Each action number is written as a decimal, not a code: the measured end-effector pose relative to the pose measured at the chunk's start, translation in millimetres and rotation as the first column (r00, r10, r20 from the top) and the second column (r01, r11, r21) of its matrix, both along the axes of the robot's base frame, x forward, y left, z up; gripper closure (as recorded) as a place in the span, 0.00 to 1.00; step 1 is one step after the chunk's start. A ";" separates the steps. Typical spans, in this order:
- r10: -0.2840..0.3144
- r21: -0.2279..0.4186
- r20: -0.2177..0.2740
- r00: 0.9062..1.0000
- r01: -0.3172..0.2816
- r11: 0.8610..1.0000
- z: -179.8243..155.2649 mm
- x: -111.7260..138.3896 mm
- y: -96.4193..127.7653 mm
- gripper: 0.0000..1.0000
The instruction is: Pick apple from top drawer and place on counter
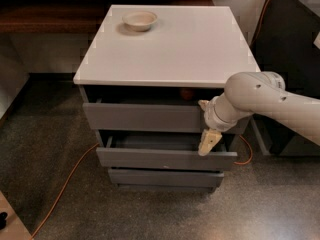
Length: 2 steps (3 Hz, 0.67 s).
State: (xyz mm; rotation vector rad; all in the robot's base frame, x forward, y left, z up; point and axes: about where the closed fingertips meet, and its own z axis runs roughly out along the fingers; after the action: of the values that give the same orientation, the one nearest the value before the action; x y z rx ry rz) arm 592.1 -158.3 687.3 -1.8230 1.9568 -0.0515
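The grey top drawer (145,117) is pulled out a little under the white counter (170,44). In the dark gap at its back right, a small part of the red apple (187,94) shows. My gripper (208,141) hangs in front of the cabinet at the right end of the top drawer's front, its tip reaching down to the second drawer. It is below and just right of the apple, outside the drawer, and holds nothing that I can see. The white arm reaches in from the right.
A shallow beige bowl (140,20) sits at the counter's back left. The second drawer (165,159) stands slightly open above the third drawer (165,178). An orange cable (65,184) runs over the floor. A dark cabinet (292,39) stands right, a wooden ledge (50,16) behind.
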 end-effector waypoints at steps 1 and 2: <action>-0.006 -0.009 0.018 1.000 0.006 1.000 -15.2 28.6 -4.1 0.00; -0.027 -0.012 0.026 0.999 0.027 1.000 -25.1 50.4 -11.9 0.00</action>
State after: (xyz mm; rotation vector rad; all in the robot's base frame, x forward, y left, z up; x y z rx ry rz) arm 642.4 -170.2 662.2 -1.7950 1.9678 -0.0956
